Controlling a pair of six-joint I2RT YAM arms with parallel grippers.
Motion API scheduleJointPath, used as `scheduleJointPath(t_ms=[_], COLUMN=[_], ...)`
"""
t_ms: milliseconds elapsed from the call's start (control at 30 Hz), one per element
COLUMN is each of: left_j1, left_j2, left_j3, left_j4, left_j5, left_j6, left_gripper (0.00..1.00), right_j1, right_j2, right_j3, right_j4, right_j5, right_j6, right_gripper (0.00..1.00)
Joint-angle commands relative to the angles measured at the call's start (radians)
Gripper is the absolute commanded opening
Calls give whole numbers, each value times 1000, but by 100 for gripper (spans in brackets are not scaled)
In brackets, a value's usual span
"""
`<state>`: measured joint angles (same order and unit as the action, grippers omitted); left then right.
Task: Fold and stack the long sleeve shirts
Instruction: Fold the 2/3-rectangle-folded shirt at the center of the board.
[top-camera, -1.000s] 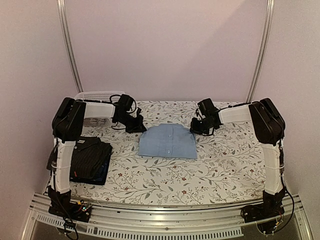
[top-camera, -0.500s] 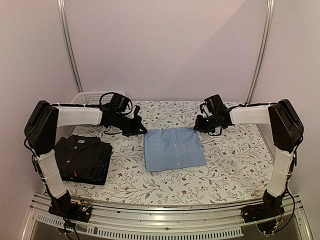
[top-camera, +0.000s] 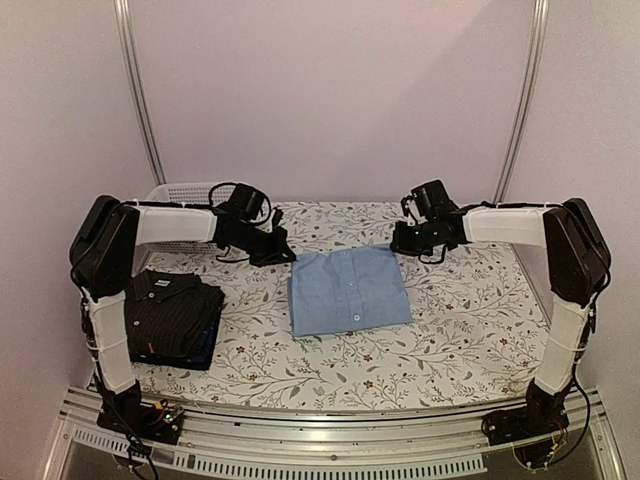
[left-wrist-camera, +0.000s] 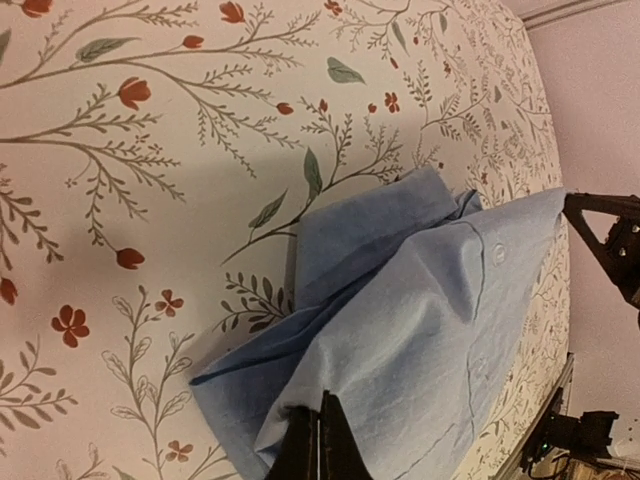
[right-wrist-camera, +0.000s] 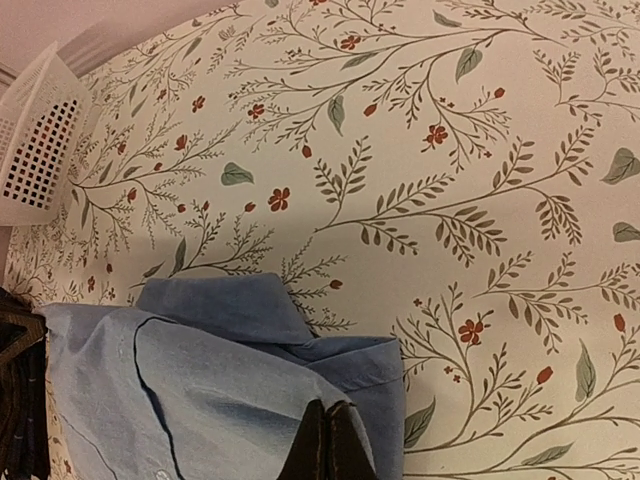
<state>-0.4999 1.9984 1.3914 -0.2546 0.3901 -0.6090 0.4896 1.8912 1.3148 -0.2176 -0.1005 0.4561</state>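
Pressed tight together, the left fingers (left-wrist-camera: 335, 455) clamp a fold of the light blue shirt (top-camera: 350, 290) at its far left corner. The right fingers (right-wrist-camera: 345, 450) are likewise squeezed on the cloth at its far right corner. Standing back, the biggest thing is the table (top-camera: 470, 330), covered in a pale cloth printed with leafy twigs and small red flowers. The two arms reach out over it from the near edge and bend inward toward each other. The light blue shirt lies in the middle of the table, folded into a rough rectangle and a little askew, front up, with its button strip running from far to near. The far edge, where the fingers have it, is bunched and looks slightly raised off the table. The collar (right-wrist-camera: 225, 305) pokes out from beneath the fold there. Well to the left, beside the left arm's upright part, sits a stack of folded shirts. The black pinstriped shirt (top-camera: 170, 310) is on top with its collar toward the far side. The dark blue shirt (top-camera: 207, 347) is under it, showing only as a strip along the right-hand edge. Behind that stack, at the far left corner of the table, stands a white lattice basket (top-camera: 185, 192). Smallest of all, the white buttons (top-camera: 352, 287) show on the blue shirt's front.
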Motion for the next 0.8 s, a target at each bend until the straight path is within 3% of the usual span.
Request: scheduleJointPath(t_ms=[0, 233, 333, 433, 500, 600, 767], left_j1=[27, 34, 41, 51, 53, 47, -25], left_j2=[-1, -65, -67, -74, -94, -156, -229], left_j3=[-23, -120, -136, -121, -98, -90, -97], left_j4=[-28, -6, -10, -35, -73, -102, -100], left_j5=[-38, -78, -105, -135, -187, -261, -283], left_j6=[-2, -22, -17, -1, 19, 32, 25], left_gripper=[0, 0, 0, 17, 43, 55, 51], right_j1=[-6, -8, -8, -6, -4, 30, 116], right_j2=[98, 176, 186, 166, 142, 77, 77], right_j3=[71, 136, 156, 184, 191, 178, 186], right_j4=[-17, -27, -39, -85, -110, -117, -108], right_j5=[-9, -18, -14, 14, 26, 23, -13], right_j6=[-44, -48, -54, -78, -93, -106, -116], right_gripper=[0, 0, 12, 34, 41, 40, 26])
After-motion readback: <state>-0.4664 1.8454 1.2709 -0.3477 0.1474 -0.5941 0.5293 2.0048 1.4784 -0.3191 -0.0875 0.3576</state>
